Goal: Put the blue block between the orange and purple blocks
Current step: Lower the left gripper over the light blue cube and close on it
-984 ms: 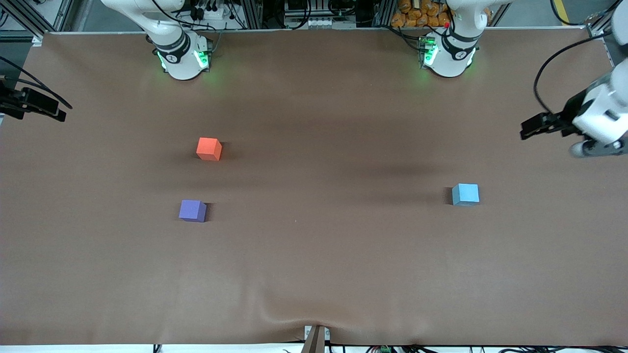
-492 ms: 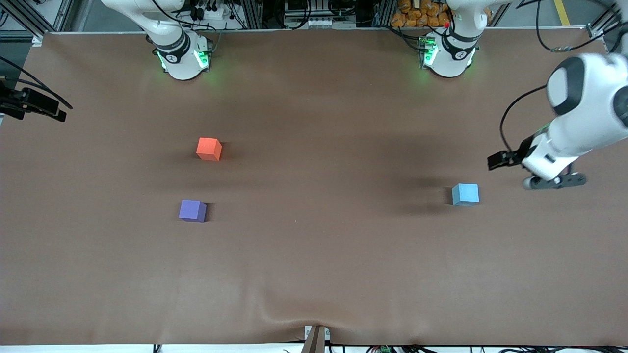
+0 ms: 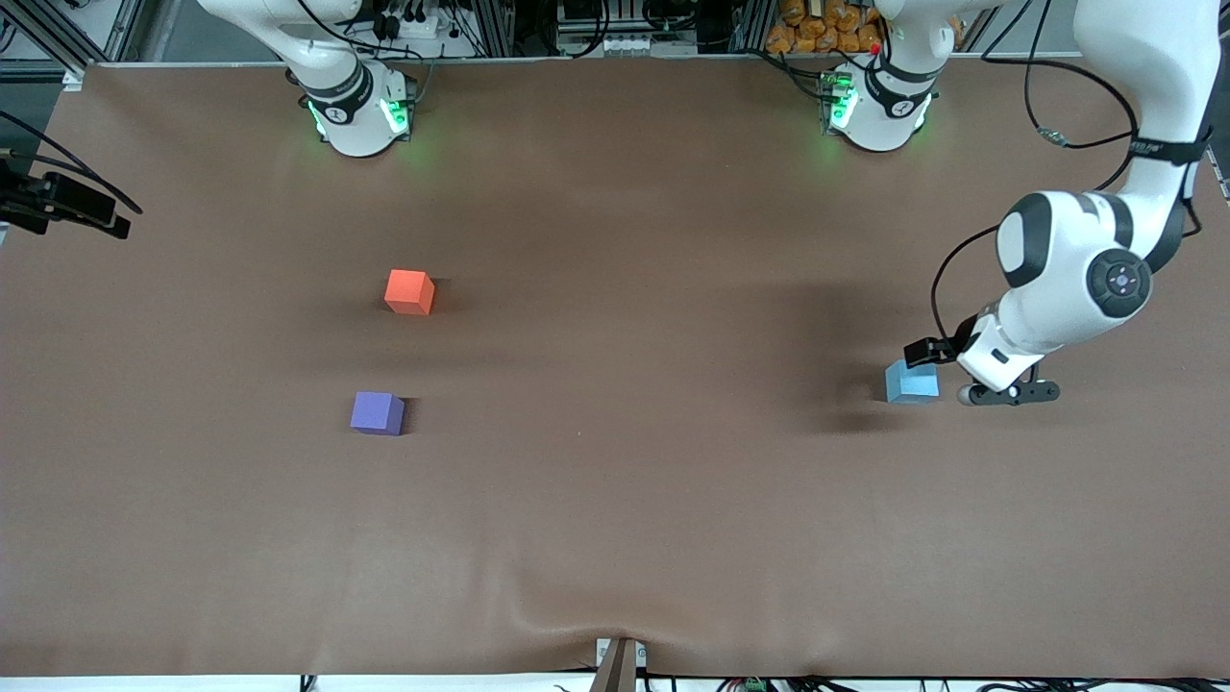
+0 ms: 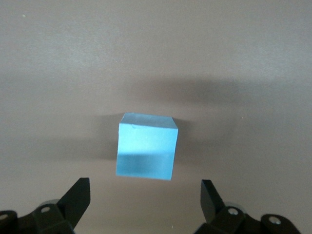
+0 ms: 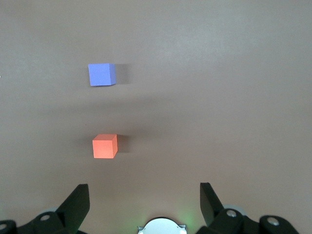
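Observation:
The blue block (image 3: pixel 912 382) sits on the brown table toward the left arm's end. My left gripper (image 3: pixel 997 386) hangs above it. In the left wrist view the gripper (image 4: pixel 144 195) is open and empty, and the blue block (image 4: pixel 146 146) lies just ahead of the fingertips, not between them. The orange block (image 3: pixel 409 291) and the purple block (image 3: pixel 377 413) sit toward the right arm's end, the purple one nearer the front camera. My right gripper (image 5: pixel 144 195) is open and empty, waiting high above the table, looking down on the orange block (image 5: pixel 105 146) and the purple block (image 5: pixel 101 74).
The brown table cover (image 3: pixel 615 500) has a wrinkle at the edge nearest the front camera. The two arm bases (image 3: pixel 357 115) (image 3: pixel 876 108) stand along the farthest edge. My right gripper (image 3: pixel 62 204) juts in at the right arm's end.
The left arm has swung in from the table's end and come down above the blue block. The blocks and the right arm have not moved.

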`<state>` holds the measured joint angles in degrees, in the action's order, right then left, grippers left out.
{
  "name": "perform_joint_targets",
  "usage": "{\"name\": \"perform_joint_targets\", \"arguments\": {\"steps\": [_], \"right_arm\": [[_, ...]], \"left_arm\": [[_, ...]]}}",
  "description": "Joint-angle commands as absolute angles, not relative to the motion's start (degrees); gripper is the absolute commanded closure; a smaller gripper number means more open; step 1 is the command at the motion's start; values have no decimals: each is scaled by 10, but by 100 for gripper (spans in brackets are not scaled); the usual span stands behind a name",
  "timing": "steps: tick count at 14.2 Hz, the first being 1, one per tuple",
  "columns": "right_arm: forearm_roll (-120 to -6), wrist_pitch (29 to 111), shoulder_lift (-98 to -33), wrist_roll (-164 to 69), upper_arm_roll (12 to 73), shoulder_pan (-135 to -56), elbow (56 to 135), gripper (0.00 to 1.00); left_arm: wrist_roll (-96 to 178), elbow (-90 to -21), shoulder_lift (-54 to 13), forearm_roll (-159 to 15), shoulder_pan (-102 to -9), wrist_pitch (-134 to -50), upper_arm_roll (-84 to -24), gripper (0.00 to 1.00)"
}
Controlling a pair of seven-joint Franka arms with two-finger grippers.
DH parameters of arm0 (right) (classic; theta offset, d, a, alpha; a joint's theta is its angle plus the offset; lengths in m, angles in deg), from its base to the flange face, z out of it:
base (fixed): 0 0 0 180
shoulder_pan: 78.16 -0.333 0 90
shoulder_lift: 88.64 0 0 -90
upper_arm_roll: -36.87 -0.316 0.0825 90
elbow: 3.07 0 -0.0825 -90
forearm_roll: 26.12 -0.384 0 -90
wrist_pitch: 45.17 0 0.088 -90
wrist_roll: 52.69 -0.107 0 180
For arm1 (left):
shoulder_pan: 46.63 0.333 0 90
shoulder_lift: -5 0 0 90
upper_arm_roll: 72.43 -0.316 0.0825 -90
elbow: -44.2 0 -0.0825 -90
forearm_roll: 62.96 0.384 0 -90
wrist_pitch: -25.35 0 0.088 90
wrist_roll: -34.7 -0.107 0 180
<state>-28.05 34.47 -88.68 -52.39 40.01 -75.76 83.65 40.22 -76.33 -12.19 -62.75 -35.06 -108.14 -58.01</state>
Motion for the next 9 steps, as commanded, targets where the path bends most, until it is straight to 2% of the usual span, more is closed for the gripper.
{"name": "perform_joint_targets", "arguments": {"steps": [1, 8, 9], "right_arm": [[-283, 346, -889, -524, 394, -747, 838, 0], [-284, 346, -889, -525, 394, -747, 839, 0], [-284, 346, -889, -525, 394, -747, 839, 0]], "left_arm": [[388, -767, -141, -630, -346, -1114, -578, 0], [387, -764, -204, -605, -344, -1169, -579, 0], [387, -762, -208, -605, -345, -1169, -579, 7]]}}
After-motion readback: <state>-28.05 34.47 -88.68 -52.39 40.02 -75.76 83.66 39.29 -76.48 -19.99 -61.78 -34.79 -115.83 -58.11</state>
